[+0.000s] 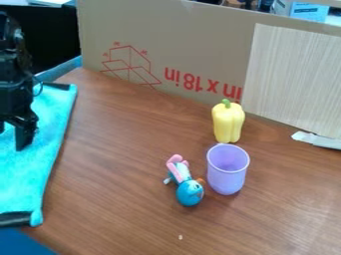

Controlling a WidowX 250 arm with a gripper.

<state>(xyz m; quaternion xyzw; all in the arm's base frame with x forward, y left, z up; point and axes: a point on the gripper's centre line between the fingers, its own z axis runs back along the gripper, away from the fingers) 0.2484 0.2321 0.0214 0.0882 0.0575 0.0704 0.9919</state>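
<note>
The black gripper point(12, 133) hangs at the far left over a teal cloth point(57, 134), its fingers spread with nothing visible between them. Well to its right, a light purple cup point(227, 172) stands upright on the wooden table point(126, 164). Just left of the cup lies a small blue toy figure point(190, 193) with pink legs, its head toward the front. Behind the cup, a yellow bell pepper point(228, 122) with a green stem stands upright.
A large cardboard panel point(173, 30) with red print walls off the back of the table. A pale wood-grain sheet point(293, 74) covers its right part, with a torn white strip point(316, 140) near its foot. A dark bar edges the cloth's near end.
</note>
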